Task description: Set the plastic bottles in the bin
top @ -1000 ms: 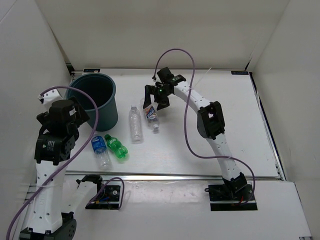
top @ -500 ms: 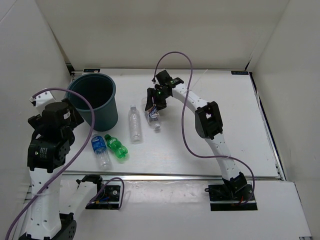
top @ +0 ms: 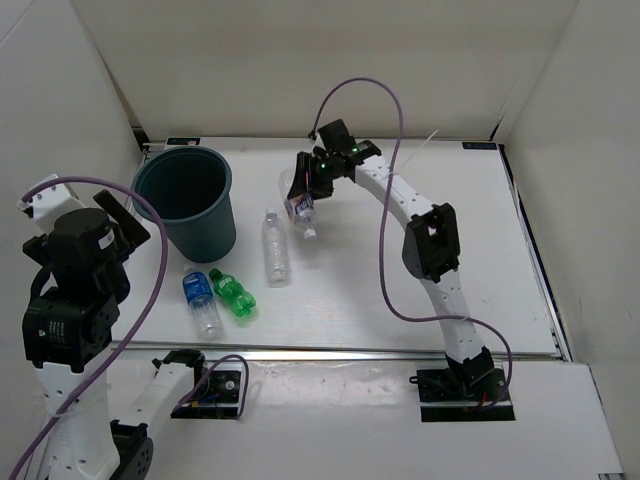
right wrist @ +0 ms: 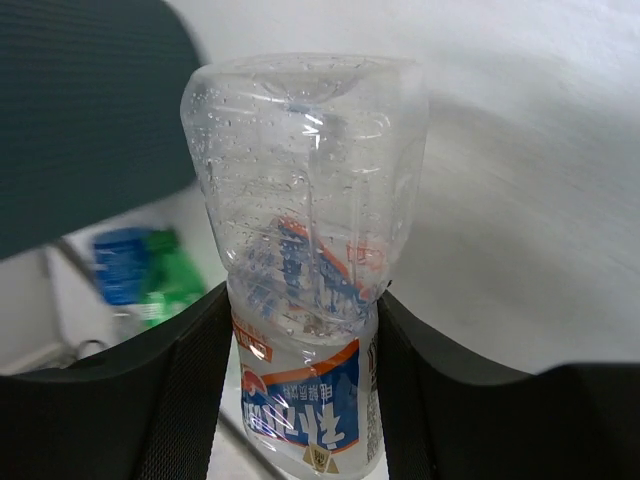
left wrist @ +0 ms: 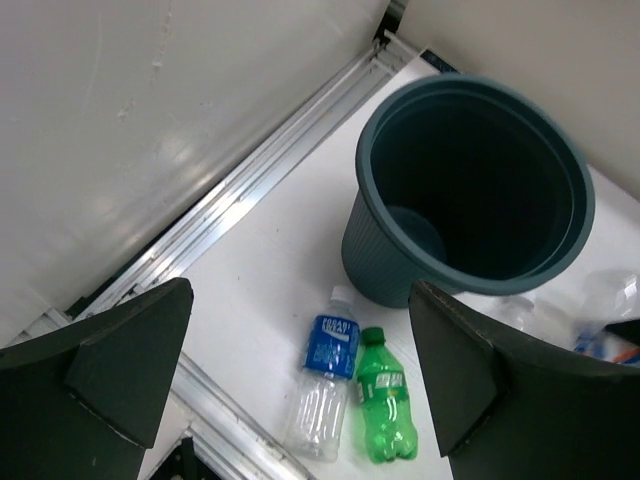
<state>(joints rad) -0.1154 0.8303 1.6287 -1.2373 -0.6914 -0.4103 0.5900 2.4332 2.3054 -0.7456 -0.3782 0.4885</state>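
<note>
My right gripper (top: 303, 193) is shut on the clear bottle with the white-red-blue label (top: 299, 208), holding it a little above the table, right of the bin (top: 207, 236). In the right wrist view both pads squeeze the labelled bottle (right wrist: 305, 250) at its label. The plain clear bottle (top: 273, 246) lies between the bin and the held one. The blue-label bottle (top: 201, 300) and the green bottle (top: 232, 294) lie side by side in front of the bin. My left gripper (top: 118, 222) hangs open, high to the left of the blue-label bottle (left wrist: 325, 385) and green bottle (left wrist: 385, 410).
White walls close in the table on the left, back and right. An aluminium rail (left wrist: 250, 180) runs along the left edge beside the bin (left wrist: 385, 270). A purple cable (top: 385, 200) loops over the right arm.
My right gripper closed on the labelled bottle and lifted it off the table, slightly towards the back. The left arm drew back to the left, away from the bin.
</note>
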